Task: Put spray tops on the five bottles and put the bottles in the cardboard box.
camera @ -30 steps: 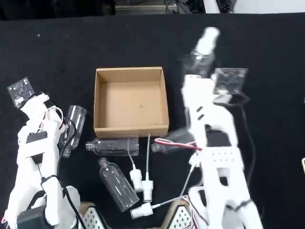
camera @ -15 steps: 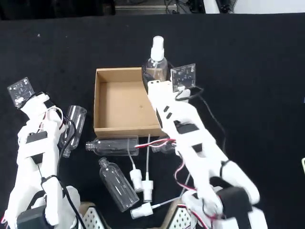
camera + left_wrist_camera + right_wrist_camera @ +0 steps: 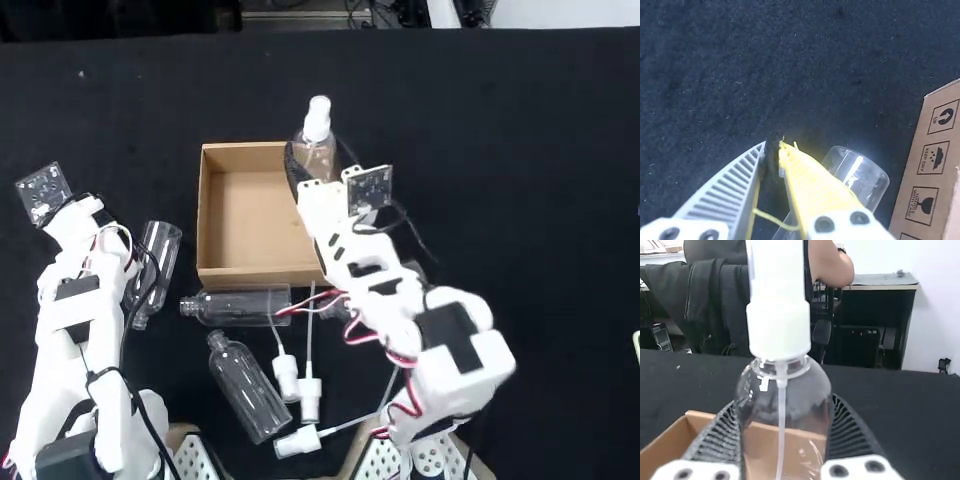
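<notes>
A black bench spreads across the high view. Dark cables lie tangled beyond its far edge at 12 o'clock. In the right wrist view a dark jacket hangs at 10 o'clock. A grey-topped desk stands at 2 o'clock before a white wall.

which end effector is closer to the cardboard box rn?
Right. The right end effector holds a capped bottle over the far right corner of the box; the left end effector is off to its left, an uncapped bottle lying between them.
</notes>
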{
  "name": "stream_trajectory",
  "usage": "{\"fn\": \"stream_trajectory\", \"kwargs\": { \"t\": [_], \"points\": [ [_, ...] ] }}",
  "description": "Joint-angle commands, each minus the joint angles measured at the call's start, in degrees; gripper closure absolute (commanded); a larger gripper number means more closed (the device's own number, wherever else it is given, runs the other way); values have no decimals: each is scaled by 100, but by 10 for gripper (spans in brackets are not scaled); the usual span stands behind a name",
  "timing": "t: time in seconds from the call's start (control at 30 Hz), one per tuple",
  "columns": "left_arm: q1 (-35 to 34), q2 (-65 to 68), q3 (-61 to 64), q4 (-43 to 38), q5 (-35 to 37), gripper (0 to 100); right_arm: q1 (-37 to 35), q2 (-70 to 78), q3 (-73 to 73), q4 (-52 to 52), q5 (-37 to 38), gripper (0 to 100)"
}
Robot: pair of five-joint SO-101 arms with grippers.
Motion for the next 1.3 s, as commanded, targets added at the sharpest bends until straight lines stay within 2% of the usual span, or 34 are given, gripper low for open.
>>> {"fn": "stream_trajectory", "kwargs": {
  "t": [0.0,0.43,1.0,1.2,1.27],
  "points": [
    [-22,-53,-40,-114,53,970,-105,242,-514,-237,-26,988],
    [-22,-53,-40,-114,53,970,-114,1349,-1174,-229,-26,988],
    [-22,-53,-40,-114,53,970,-123,1420,-1200,-229,-26,983],
    [-22,-53,-40,-114,53,970,-167,1420,-1147,-211,-26,822],
    [-22,-53,-40,-114,53,970,-220,1420,-1138,-211,-26,799]
  ]
}}
